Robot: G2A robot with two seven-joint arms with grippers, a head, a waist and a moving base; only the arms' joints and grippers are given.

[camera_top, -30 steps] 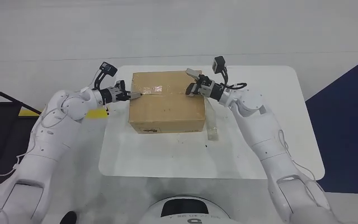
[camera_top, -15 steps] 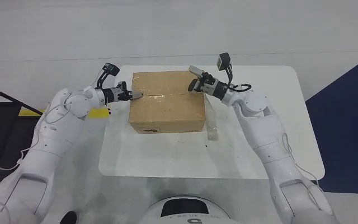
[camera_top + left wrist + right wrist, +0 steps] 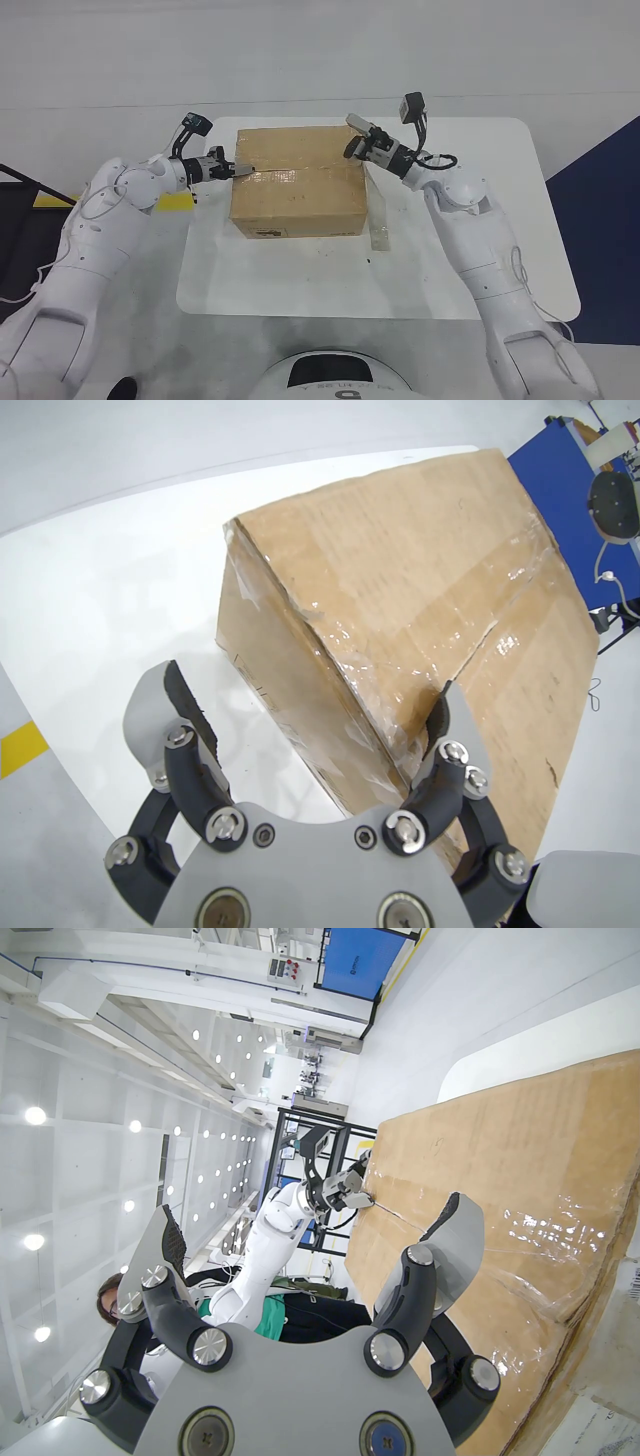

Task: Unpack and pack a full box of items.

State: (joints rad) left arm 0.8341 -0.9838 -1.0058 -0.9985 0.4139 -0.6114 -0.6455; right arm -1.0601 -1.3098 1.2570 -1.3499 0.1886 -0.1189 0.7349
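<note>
A taped-up brown cardboard box (image 3: 295,195) stands on the white table (image 3: 450,270). Clear tape (image 3: 290,172) runs along its top seam, and a loose strip of tape (image 3: 379,215) hangs down its right side. My left gripper (image 3: 233,169) is open at the box's left end. One finger (image 3: 446,705) rests at the seam on top (image 3: 400,565), and the other finger (image 3: 175,685) is beside the end wall. My right gripper (image 3: 358,138) hovers open over the far right corner, one finger (image 3: 457,1208) just above the taped top (image 3: 525,1168). The left gripper (image 3: 357,1195) shows at the far end.
The box takes up the table's far left part, with bare tabletop in front of it and to its right. A yellow floor strip (image 3: 175,203) lies past the table's left edge. A dark blue panel (image 3: 600,200) stands beyond the right edge.
My right gripper has drawn back from the box's top seam toward the far right corner and risen a little. The left gripper has barely shifted at the left end.
</note>
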